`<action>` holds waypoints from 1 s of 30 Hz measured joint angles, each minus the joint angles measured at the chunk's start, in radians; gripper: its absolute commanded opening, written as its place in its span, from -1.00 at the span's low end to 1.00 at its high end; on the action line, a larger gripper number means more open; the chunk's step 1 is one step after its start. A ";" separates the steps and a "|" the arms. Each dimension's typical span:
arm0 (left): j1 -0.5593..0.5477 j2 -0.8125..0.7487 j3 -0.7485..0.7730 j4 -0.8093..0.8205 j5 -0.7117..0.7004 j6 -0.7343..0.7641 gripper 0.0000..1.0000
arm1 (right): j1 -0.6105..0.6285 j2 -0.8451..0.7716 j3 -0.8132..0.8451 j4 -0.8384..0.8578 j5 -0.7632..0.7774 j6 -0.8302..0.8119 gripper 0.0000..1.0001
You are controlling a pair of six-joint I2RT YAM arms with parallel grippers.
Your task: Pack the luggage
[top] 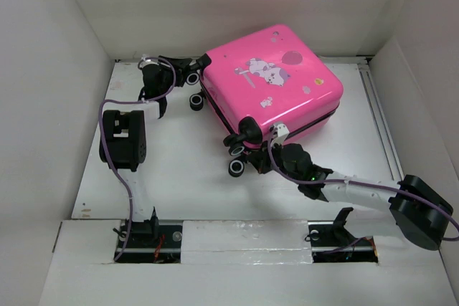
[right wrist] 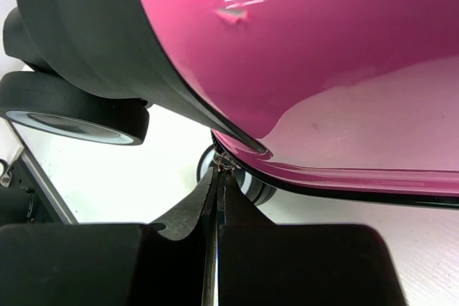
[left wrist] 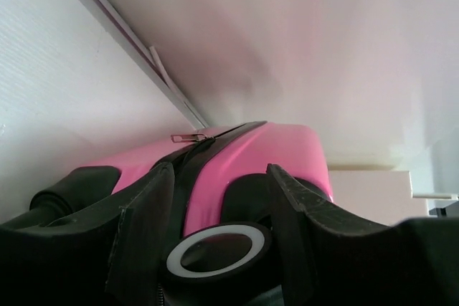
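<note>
The bench (top: 179,177) is white, walled on three sides, with a rail (top: 378,116) along its right edge. The luggage (top: 272,80) lies flat and shut toward the far edge, right of centre. It sits askew to the edges, printed shell up, its wheeled end facing the near left.

The left arm (top: 123,141) runs up the left side and bends right to the luggage's far-left corner. The right arm (top: 373,191) reaches from the near right corner to the luggage's near corner.

The left pincer (left wrist: 222,170) stands part open, its fingers (left wrist: 143,234) on either side of a white-ringed wheel (left wrist: 215,252). Only this view shows that.

The right pincer (right wrist: 217,177) has its jaws pressed together. Its tips are at a small metal piece (right wrist: 224,161) on the black zip line, with another wheel (right wrist: 72,116) close by on the left. Whether the piece is actually nipped cannot be told. The top view shows only the right pincer (top: 276,141) crowded against the corner.
</note>
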 measured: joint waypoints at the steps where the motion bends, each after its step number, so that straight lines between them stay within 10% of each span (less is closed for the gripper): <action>1: 0.000 0.000 0.000 0.000 0.002 -0.005 0.04 | 0.000 0.000 0.000 0.000 0.000 0.000 -1.00; 6: -0.011 0.001 -0.006 0.013 0.008 -0.035 0.16 | 0.000 0.000 -0.006 0.006 -0.002 0.002 -1.00; 11: -0.008 0.006 -0.014 0.046 0.009 -0.068 -1.00 | 0.000 -0.002 -0.011 0.006 -0.003 0.002 -1.00; 19: -0.004 -0.028 -0.113 0.130 -0.031 -0.087 -1.00 | -0.051 -0.024 -0.011 -0.029 -0.083 -0.008 -1.00; 30: 0.048 -0.558 -0.763 0.297 -0.164 -0.001 -1.00 | -0.457 -0.085 0.049 -0.265 -0.427 -0.012 -1.00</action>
